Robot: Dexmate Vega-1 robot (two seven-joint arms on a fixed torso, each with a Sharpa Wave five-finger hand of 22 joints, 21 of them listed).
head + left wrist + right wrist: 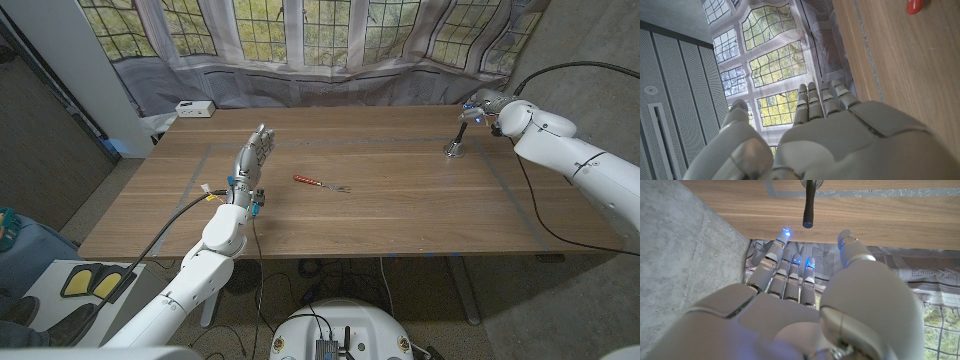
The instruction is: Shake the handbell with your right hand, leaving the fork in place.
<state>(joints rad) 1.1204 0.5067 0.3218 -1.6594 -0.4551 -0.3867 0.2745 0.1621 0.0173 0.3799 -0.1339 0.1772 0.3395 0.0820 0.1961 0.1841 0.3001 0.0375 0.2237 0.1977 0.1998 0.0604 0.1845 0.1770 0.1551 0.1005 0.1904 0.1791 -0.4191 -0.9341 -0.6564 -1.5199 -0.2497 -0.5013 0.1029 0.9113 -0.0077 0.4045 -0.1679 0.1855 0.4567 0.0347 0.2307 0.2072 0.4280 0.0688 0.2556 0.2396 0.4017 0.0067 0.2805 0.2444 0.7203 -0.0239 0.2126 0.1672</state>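
Two robot arms reached over a wooden table [400, 215] marked with a faint taped rectangle, seen from above. The handbell [456, 146], a small metal bell with a dark upright handle, stood on the table's far right part, near the tape line. The right hand [479, 106] hovered just beside and above the handle's top, its fingers apart and empty; the right wrist view showed the fingers [790, 270] stretched out with blue lights at their tips and the thumb set apart, the bell's dark handle [809, 205] just beyond the fingertips and not touched. The fork [320, 183], with a red handle and metal tines, lay near the middle of the table, well apart from the bell. The left hand [254, 155] stood raised over the table's left part, left of the fork, fingers straight, close together and pointing level toward the table's far side, holding nothing. In the left wrist view the palm of that hand [840, 135] lay against a backdrop of leaded windows, with the red end of the fork's handle [914, 6] at the picture's edge. A small white box [194, 108] sat at the table's far left corner.
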